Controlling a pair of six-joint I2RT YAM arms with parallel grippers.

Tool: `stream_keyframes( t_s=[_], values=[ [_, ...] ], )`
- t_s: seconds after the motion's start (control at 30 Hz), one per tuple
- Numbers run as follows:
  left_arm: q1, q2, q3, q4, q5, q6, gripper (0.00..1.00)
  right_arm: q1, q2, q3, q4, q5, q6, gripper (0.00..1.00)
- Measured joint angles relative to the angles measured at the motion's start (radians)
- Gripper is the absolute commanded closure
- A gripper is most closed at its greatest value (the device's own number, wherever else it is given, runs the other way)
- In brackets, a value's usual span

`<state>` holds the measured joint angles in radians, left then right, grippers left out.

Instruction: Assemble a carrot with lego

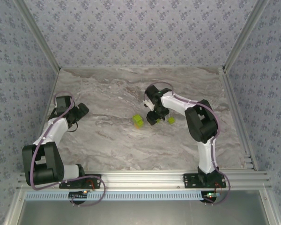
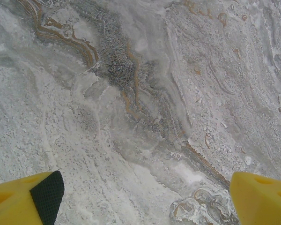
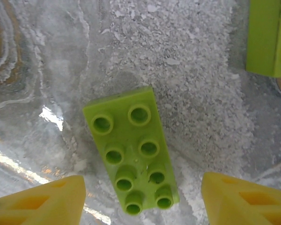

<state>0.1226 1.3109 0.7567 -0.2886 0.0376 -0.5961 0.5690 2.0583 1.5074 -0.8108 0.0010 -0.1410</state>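
The lego in view is lime-green and orange. A two-by-four brick (image 3: 131,159) lies flat on the marble table, studs up, between the yellow fingers (image 3: 42,201) of my right gripper (image 3: 143,201). The jaws are open, with a gap on each side of the brick. From above, this gripper (image 1: 154,118) points down at mid-table over that brick (image 1: 158,121). A second lime-green brick (image 3: 269,37) lies close by. My left gripper (image 1: 82,110) hangs open over bare marble at the left, its fingers (image 2: 30,201) wide apart. The carrot is out of view.
Two lime-green bricks lie on the table, one (image 1: 138,121) left of the right gripper and one (image 1: 171,120) right of it. Patterned walls and aluminium rails (image 1: 234,108) border the table on all sides.
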Motion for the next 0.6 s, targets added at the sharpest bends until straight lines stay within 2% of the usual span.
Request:
stream_keyframes(
  t_s=[0.4, 0.6],
  values=[
    [0.0, 0.0, 0.0, 0.0, 0.0, 0.0, 0.07, -0.006, 0.039, 0.035, 0.007, -0.017, -0.036, 0.37],
    [0.0, 0.0, 0.0, 0.0, 0.0, 0.0, 0.07, -0.007, 0.044, 0.044, 0.003, -0.016, -0.044, 0.42]
  ],
)
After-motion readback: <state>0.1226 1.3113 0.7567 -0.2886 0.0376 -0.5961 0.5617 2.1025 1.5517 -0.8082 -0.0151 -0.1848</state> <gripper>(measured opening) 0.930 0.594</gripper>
